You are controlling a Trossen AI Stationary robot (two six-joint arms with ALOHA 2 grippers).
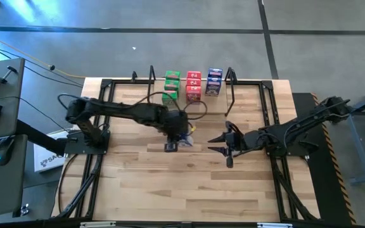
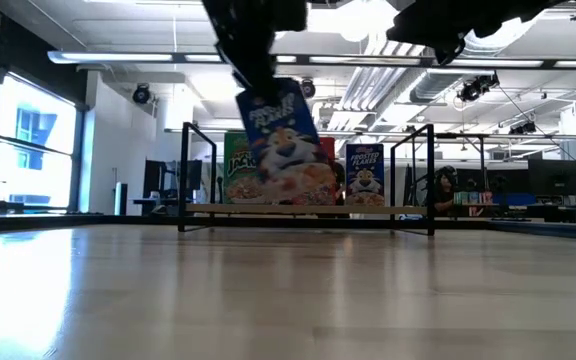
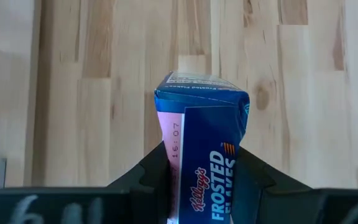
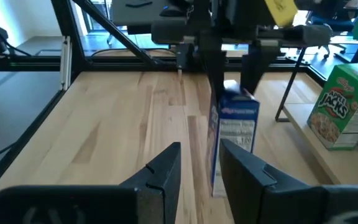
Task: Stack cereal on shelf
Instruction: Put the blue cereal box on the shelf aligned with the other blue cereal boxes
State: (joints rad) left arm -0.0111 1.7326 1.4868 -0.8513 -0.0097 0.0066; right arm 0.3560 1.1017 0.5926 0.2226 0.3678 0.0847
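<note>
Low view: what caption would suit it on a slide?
Left gripper lifts a tilted Frosted Flakes box before the shelf.

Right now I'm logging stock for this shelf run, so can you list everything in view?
Held Frosted Flakes box: one, blue, lifted off the table in the left gripper, tilted.
Blue boxes on shelf: a stack at the right end; count unclear.
Red boxes: a stack mid-shelf; count unclear.
Green boxes: a stack at the left end; count unclear.
Shelf: one, light board with black end frames, at the table's far edge.
Table: one, light wood.
Left gripper: shut on the held box, mid-table.
Right gripper: mostly shut, facing the held box.
</note>
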